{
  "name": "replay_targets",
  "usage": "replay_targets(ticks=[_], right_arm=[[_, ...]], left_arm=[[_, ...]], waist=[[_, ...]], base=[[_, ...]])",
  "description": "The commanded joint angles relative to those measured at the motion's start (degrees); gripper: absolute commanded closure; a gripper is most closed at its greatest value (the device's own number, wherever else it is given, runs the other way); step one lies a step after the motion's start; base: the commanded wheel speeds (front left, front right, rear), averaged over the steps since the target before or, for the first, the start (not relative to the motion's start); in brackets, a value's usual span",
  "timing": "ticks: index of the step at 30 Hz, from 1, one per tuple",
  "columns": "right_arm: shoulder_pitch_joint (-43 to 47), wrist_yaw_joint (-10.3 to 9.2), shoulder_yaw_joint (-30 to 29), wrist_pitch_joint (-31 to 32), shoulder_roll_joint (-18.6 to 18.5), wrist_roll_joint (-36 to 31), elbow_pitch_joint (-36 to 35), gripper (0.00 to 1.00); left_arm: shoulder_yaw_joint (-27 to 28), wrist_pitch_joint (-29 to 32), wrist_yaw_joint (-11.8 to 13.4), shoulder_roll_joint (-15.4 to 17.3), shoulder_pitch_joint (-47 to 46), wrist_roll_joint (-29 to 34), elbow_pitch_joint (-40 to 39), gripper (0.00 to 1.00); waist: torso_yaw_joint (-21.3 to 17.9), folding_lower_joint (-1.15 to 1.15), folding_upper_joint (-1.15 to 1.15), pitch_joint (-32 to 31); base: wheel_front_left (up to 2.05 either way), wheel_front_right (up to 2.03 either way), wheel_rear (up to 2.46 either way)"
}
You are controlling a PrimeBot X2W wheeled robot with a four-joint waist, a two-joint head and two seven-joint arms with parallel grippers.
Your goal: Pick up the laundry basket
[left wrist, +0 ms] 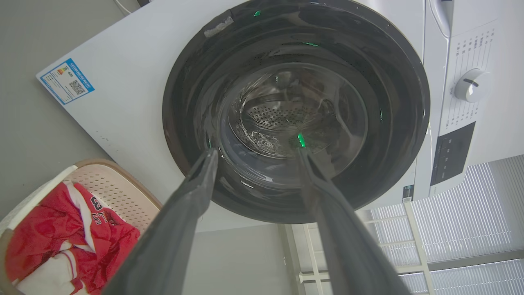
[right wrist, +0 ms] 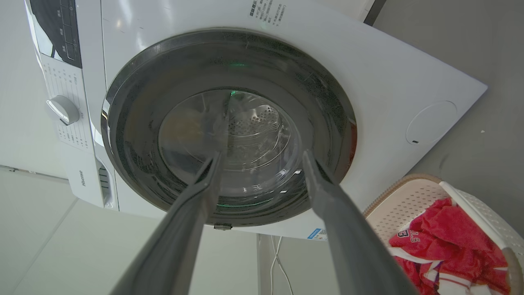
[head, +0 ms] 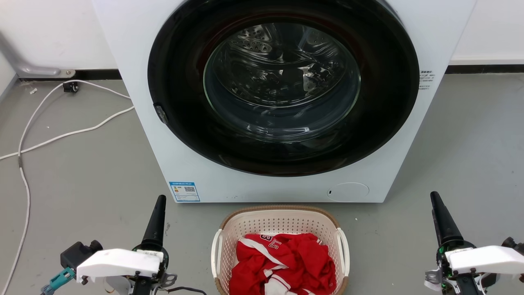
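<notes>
The laundry basket, cream perforated plastic with a brown rim and white side handles, sits on the floor in front of the washing machine, at the bottom centre of the head view. Red and white clothes fill it. It shows again as the basket at the lower left of the left wrist view and as the basket at the lower right of the right wrist view. My left gripper is open and empty, well to the basket's left. My right gripper is open and empty, well to its right.
A white front-loading washing machine with a shut dark round door stands right behind the basket. White cables trail over the grey floor at the left. Bare floor lies on both sides of the basket.
</notes>
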Motion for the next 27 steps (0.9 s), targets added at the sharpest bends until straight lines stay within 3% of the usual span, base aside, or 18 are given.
replay_targets(ticks=[1,14,27], right_arm=[[-0.5,0.0,-0.1,-0.4,-0.3,-2.4,-1.2,0.0],[0.6,0.01,0.2,-0.9,-0.1,-22.5,-4.3,0.0],[1.5,0.01,0.7,-0.5,-0.1,-34.9,-5.8,0.0]], left_arm=[[-0.3,-0.5,-0.1,0.2,-0.4,2.0,-1.2,0.0],[-2.7,-3.3,0.4,0.3,-0.9,19.3,-1.4,0.0],[-5.2,-5.8,1.0,0.7,-1.9,31.1,0.3,0.0]], waist=[[0.0,0.0,0.0,0.0],[0.3,0.0,0.0,-0.5],[0.4,0.0,0.0,-0.7]], base=[[0.0,0.0,0.0],[0.0,0.0,0.0],[0.0,0.0,0.0]])
